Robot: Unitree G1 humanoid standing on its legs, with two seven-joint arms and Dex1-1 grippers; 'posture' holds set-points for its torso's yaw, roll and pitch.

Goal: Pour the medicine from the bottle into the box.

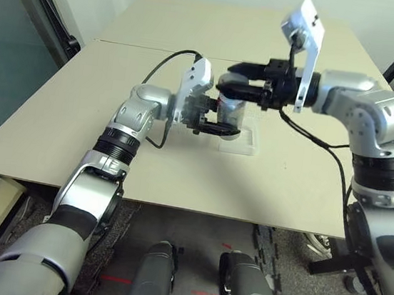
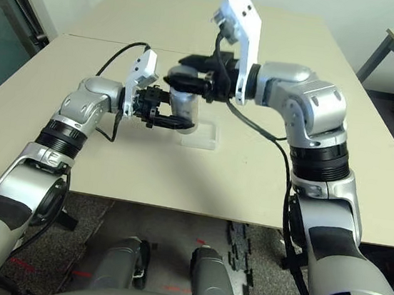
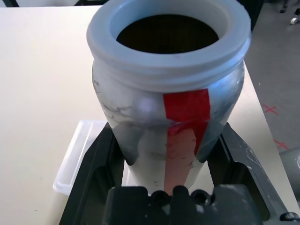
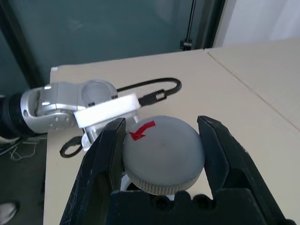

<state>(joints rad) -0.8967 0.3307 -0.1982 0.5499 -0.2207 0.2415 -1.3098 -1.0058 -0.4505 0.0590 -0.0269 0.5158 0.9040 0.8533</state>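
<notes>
I have the bottle [image 3: 140, 105] in my left end effector [image 3: 168, 127], which is clenched on its silver body, one black finger along each side. The bottle stands roughly upright between them, its white rim and round mouth facing up, higher than the fingertips, and the red stripe of its label runs down the side turned toward my left wrist. The mouth is uncovered; the inside is dark, so I cannot tell what lies in it. My right end effector [image 4: 161, 121] is clenched too, grasping the grey cap [image 4: 164, 145] between its two fingers, with the small red arrow on the cap's top in plain sight. It reaches in from my right, the cap just above the bottle's mouth, so both my end effectors meet at the one bottle, the right one higher than the left. The bottle is held up off the counter [image 1: 62, 131]. Lower down, the clear box [image 1: 244, 147] rests flat on the counter, apart from both my end effectors. From my head, the bottle overlaps the box's left part; I cannot tell how much of it is directly over the box.
</notes>
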